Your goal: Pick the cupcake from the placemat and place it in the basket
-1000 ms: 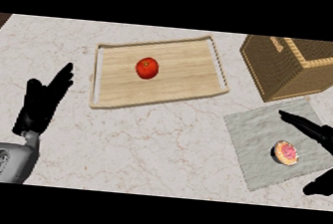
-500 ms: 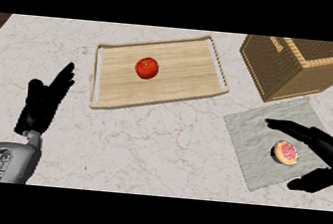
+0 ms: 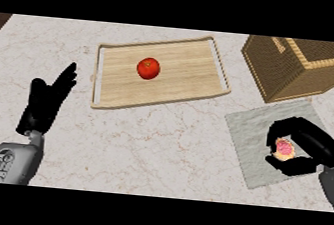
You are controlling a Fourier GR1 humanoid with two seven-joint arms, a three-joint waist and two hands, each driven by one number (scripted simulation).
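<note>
Right robot hand point(image 3: 309, 149) was curled around the cupcake point(image 3: 283, 149), fingers arcing over its far side and thumb closing in from the near side, so it read as grasping the cupcake. The cupcake sat inside that curl, on the grey placemat point(image 3: 254, 129) at the bench's point(image 3: 159, 149) right side; whether it had lifted off the mat I couldn't tell. Key relation for the next move: the basket point(image 3: 292, 70) lay straight ahead of the right robot hand, up-view and slightly left, its near corner just beyond the placemat's far edge. Likely a short lift and carry forward over the rim, and the right arm was clearly the nearer one. Left robot hand point(image 3: 49, 101) rested open at the left, fingers straight, well apart from all that. Tray point(image 3: 193, 94) with the tomato point(image 3: 148, 69) wasn't in the path.
</note>
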